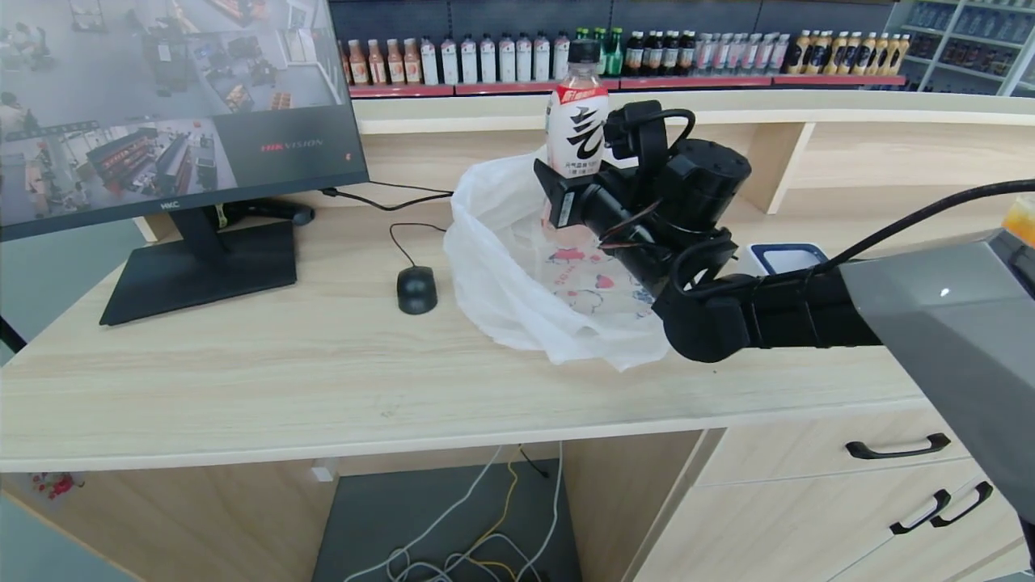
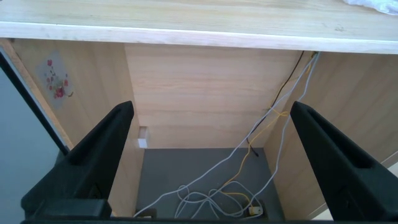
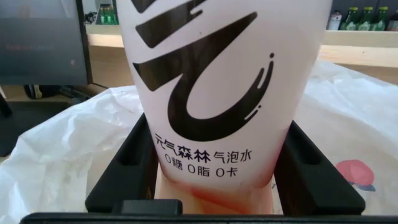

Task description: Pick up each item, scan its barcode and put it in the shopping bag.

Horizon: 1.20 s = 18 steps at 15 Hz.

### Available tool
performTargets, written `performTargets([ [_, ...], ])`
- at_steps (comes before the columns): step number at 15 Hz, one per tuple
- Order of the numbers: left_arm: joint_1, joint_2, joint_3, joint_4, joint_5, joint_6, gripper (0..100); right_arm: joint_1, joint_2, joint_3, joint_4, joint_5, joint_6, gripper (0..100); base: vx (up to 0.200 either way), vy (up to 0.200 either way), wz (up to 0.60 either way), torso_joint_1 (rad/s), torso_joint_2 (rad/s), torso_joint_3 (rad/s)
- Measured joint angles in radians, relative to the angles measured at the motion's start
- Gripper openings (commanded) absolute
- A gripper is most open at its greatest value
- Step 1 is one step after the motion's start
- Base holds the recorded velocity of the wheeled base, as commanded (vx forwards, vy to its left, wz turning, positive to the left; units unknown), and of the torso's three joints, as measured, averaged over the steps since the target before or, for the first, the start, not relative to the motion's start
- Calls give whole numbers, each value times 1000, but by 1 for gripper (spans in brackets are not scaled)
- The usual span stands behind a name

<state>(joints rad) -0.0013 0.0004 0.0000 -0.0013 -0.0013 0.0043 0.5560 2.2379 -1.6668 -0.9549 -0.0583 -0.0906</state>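
- right arm [image 1: 768, 315]: stretched in from the right, above the tabletop [image 1: 323, 364], wrist end over the shopping bag [image 1: 501, 267]
- right tool [image 1: 566, 206]: clenched on the bottle [image 1: 576, 121], one finger each side of its lower body, fingers [image 3: 127, 165] pressed against the label
- bottle: upright, black cap on top, white label with a red band at the shoulder and a big black mark; held in the air over the bag's open mouth, off the tabletop
- left tool [image 2: 211, 149]: released, fingers [image 2: 99, 162] spread wide; hangs higher than the tabletop's front edge, facing the recess [image 2: 205, 99] under it
- count: two tools, one bottle in grasp, one bag, one monitor [image 1: 162, 97], one mouse [image 1: 416, 289], three drawer handles [image 1: 897, 447]
- bag: thin white plastic, crumpled, mouth open upward; sits mid-tabletop, just right of the mouse; red and blue print on its inner bottom; cannot tell whether any item lies inside
- monitor: rear left of tabletop, on a flat black stand; wired mouse between stand and bag
- recess: loose white and yellow cables [image 2: 211, 199] on a dark floor, more hanging along the right wall
- drawer handles: black, on the cabinet front right of the recess
- shelf [image 1: 647, 81] behind the tabletop: one long row of bottles, too small to count
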Motion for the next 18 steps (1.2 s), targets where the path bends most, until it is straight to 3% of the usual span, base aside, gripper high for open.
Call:
performTargets([
  [18,0,0,0,0,0,0,100,-17,104,10,-45,-2,73,0,0,0,0,0,0,0],
])
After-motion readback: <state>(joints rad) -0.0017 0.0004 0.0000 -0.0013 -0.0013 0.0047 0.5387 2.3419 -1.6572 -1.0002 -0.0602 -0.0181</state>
